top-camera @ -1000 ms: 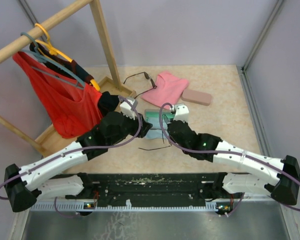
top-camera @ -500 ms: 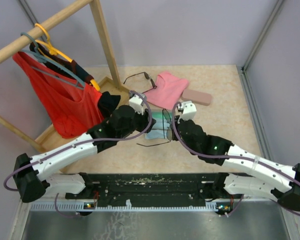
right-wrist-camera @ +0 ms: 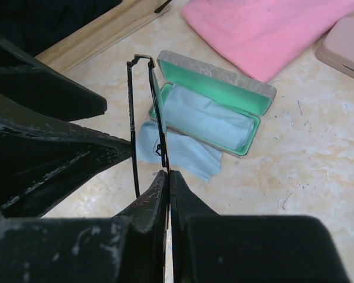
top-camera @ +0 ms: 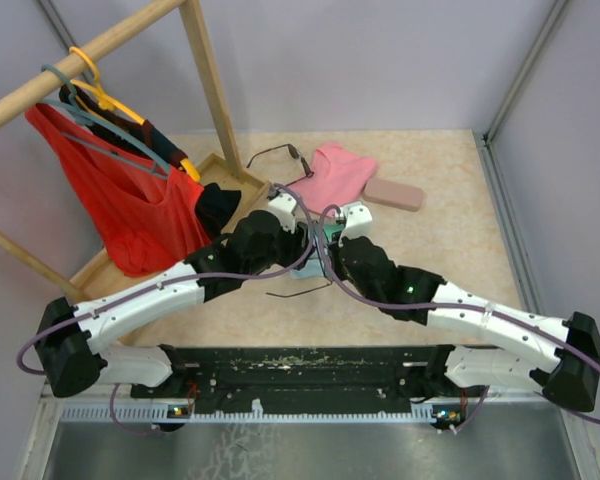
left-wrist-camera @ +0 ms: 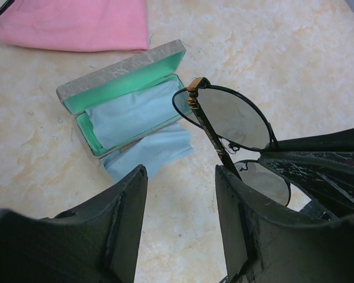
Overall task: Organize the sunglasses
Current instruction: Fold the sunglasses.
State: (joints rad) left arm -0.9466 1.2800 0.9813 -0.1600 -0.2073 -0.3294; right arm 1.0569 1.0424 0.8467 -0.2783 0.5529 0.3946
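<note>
A robot test cell in a lab: plain grey walls (top-camera: 380,60) box in a beige bench (top-camera: 450,200). A left arm (top-camera: 140,300) and a right arm (top-camera: 480,312) are bolted to a black rail (top-camera: 310,362) at its near edge. A wooden rack (top-camera: 206,70) with hangers (top-camera: 88,72) stands on it.

Nothing written can be read in any view: no label, brand, number or sign. The only possible print is a faint goldish streak along the arm of the sunglasses (left-wrist-camera: 207,127), seen from the left wrist, and it is too blurred to make out.
</note>
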